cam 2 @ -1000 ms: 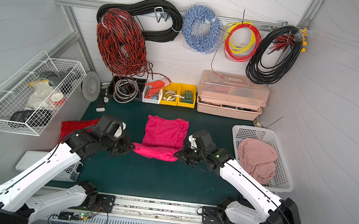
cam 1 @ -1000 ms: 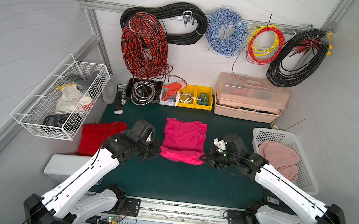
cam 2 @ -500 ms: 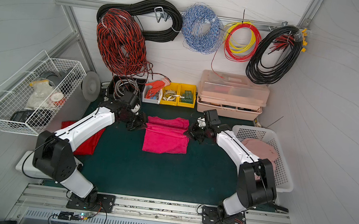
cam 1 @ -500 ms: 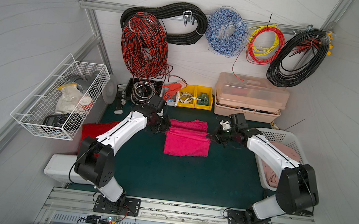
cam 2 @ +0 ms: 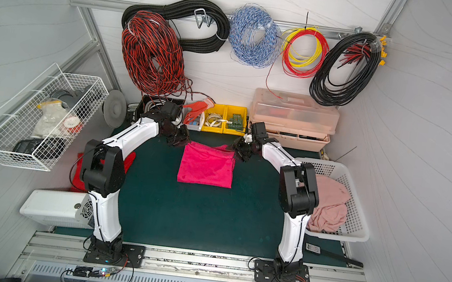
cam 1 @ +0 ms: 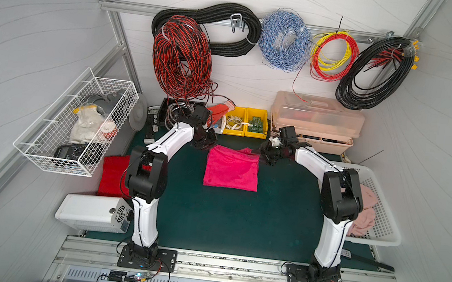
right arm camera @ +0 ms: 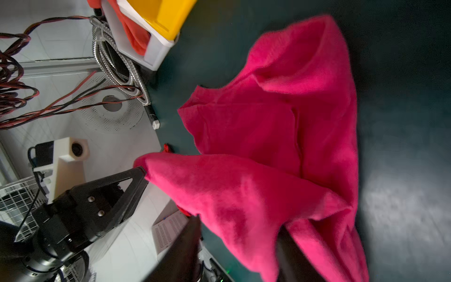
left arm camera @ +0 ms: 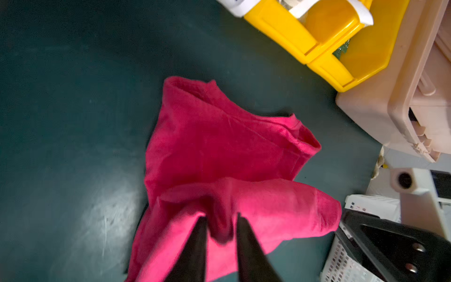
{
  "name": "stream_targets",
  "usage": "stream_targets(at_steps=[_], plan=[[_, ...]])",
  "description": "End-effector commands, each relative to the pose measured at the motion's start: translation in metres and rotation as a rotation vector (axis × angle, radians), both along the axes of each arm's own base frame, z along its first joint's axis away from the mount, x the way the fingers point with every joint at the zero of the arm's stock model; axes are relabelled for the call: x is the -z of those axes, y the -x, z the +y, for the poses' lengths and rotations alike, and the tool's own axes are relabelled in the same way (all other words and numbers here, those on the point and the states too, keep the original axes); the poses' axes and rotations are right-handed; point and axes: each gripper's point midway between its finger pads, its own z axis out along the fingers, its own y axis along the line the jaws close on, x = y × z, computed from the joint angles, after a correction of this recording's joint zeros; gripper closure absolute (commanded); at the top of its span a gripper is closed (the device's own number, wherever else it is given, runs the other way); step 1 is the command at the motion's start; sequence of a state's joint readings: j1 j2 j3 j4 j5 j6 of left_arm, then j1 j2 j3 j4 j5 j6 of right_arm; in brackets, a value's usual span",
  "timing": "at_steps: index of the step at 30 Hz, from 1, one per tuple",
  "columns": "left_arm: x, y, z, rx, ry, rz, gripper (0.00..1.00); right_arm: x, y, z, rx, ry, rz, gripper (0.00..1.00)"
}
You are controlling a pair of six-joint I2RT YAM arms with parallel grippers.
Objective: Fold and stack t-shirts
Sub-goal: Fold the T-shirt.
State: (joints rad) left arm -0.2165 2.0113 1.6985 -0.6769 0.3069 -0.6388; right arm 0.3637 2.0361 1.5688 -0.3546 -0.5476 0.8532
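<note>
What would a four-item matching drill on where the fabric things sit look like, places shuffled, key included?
Things:
1. magenta t-shirt
2. red t-shirt
3. pale pink cloth
4. white knitted gloves

Places:
A. in the wire basket on the side wall
B. middle of the green mat
C. in the white plastic basket
D. at the mat's edge, next to the white vented box

Pairs: 1-B, 2-D, 3-C, 4-A
</note>
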Motion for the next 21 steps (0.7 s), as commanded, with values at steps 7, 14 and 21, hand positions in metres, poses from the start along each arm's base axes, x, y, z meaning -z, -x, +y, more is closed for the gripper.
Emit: stream_targets(at_steps=[7, 14, 21], plan=[[-0.065, -0.069, 0.032, -0.074, 0.001, -0.298, 0.49, -0.050, -0.065, -0.017, 0.040, 0.106, -0.281, 0.24], [-0.064, -0.026, -0.017, 0.057, 0.318, -0.208, 0.90, -0.040, -0.028, 0.001, 0.004, -0.035, -0.183, 0.61], [-0.022, -0.009, -0.054, 0.087, 0.592, -0.050, 1.00, 0.000, 0.007, 0.044, -0.048, -0.184, -0.026, 1.00]])
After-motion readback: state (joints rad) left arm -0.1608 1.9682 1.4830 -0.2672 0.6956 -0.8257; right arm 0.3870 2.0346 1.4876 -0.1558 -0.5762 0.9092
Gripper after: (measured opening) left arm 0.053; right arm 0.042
